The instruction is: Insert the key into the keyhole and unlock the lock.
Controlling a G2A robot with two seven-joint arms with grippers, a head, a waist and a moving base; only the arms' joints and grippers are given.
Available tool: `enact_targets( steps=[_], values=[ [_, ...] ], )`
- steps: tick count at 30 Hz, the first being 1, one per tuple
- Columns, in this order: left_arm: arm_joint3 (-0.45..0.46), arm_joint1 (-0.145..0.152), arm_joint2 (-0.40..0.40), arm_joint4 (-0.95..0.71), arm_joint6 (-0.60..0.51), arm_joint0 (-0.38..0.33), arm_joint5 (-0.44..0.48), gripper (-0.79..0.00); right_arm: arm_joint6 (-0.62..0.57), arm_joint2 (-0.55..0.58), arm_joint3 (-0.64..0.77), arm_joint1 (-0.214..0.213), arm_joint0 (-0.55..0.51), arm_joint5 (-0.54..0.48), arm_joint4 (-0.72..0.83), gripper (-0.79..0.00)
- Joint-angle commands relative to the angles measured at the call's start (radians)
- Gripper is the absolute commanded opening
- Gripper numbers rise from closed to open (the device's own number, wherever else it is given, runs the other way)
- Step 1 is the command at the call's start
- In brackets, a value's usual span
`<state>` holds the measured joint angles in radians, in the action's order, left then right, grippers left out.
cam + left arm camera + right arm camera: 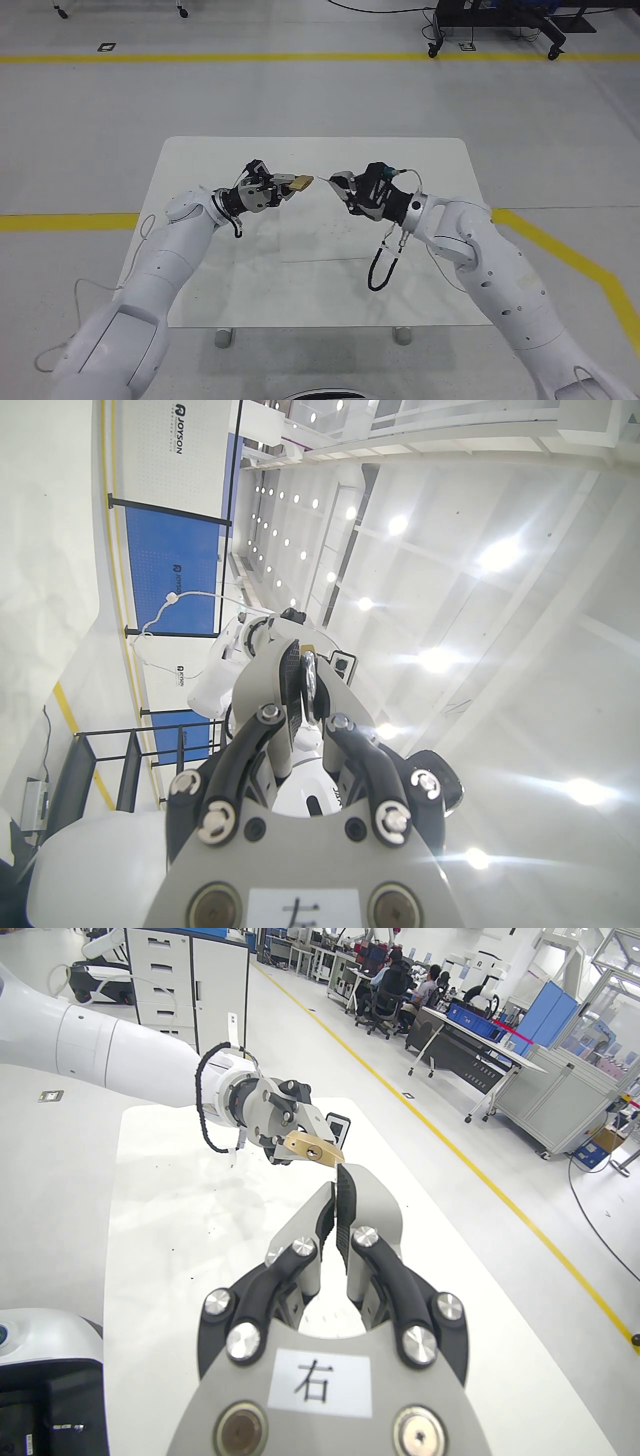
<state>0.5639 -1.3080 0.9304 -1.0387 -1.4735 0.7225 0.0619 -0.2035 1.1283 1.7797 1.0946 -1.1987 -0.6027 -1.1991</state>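
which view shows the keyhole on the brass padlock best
The right wrist view: the rectangular brass padlock turns its keyhole toward that camera. In the top view it is a small brass block, keyhole too small to tell. The left wrist view shows its silver shackle, edge-on.

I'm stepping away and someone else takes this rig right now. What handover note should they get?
The left gripper is shut on the shackle of the lock, held above the table; the keyhole is empty.
The right gripper is shut, its tips beside the lock's body; it pinches the key.
Done: lock held up for insertion.
Left: insert the key into the keyhole, turn to unlock.
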Motion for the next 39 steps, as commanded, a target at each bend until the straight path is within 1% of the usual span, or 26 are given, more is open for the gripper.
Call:
enact_targets(
  steps=[1, 3, 5, 10, 12, 14, 15, 18, 21, 30, 39],
  values=[
    [0.0, 0.0, 0.0, 0.0, 0.0, 0.0, 0.0, -0.785, 0.012, 0.012, 0.03, -0.004, -0.005, -0.024, -0.05, -0.785],
    [0.0, 0.0, 0.0, 0.0, 0.0, 0.0, 0.0, -0.785, 0.012, 0.035, 0.047, -0.012, -0.006, -0.055, -0.107, -0.785],
    [0.027, 0.003, 0.0, 0.025, 0.039, 0.011, -0.012, -0.785, 0.006, 0.052, 0.076, -0.018, -0.014, -0.073, -0.159, -0.785],
    [0.071, 0.017, 0.024, 0.041, 0.056, 0.035, -0.053, -0.785, -0.023, 0.07, 0.146, -0.033, -0.016, -0.142, -0.322, -0.785],
    [0.082, 0.02, 0.03, 0.054, 0.058, 0.04, -0.065, -0.785, -0.005, 0.062, 0.171, -0.037, -0.01, -0.19, -0.363, -0.785],
    [0.093, 0.022, 0.034, 0.061, 0.058, 0.046, -0.077, -0.785, 0.028, 0.061, 0.181, -0.04, -0.001, -0.217, -0.392, -0.785],
    [0.097, 0.023, 0.034, 0.068, 0.054, 0.048, -0.084, -0.785, 0.03, 0.061, 0.183, -0.041, 0.0, -0.219, -0.413, -0.785],
    [0.106, 0.025, 0.037, 0.077, 0.046, 0.054, -0.094, -0.785, -0.022, 0.04, 0.211, -0.043, 0.004, -0.23, -0.491, -0.785],
    [0.112, 0.025, 0.039, 0.086, 0.047, 0.058, -0.095, -0.785, -0.068, 0.014, 0.233, -0.043, 0.013, -0.238, -0.536, -0.785],
    [0.123, 0.027, 0.051, 0.108, 0.045, 0.068, -0.093, -0.785, -0.156, -0.061, 0.243, -0.032, 0.041, -0.227, -0.574, -0.785],
    [0.138, 0.028, 0.06, 0.132, 0.062, 0.081, -0.085, -0.785, -0.215, -0.127, 0.25, -0.019, 0.067, -0.208, -0.615, -0.785]
  ],
)
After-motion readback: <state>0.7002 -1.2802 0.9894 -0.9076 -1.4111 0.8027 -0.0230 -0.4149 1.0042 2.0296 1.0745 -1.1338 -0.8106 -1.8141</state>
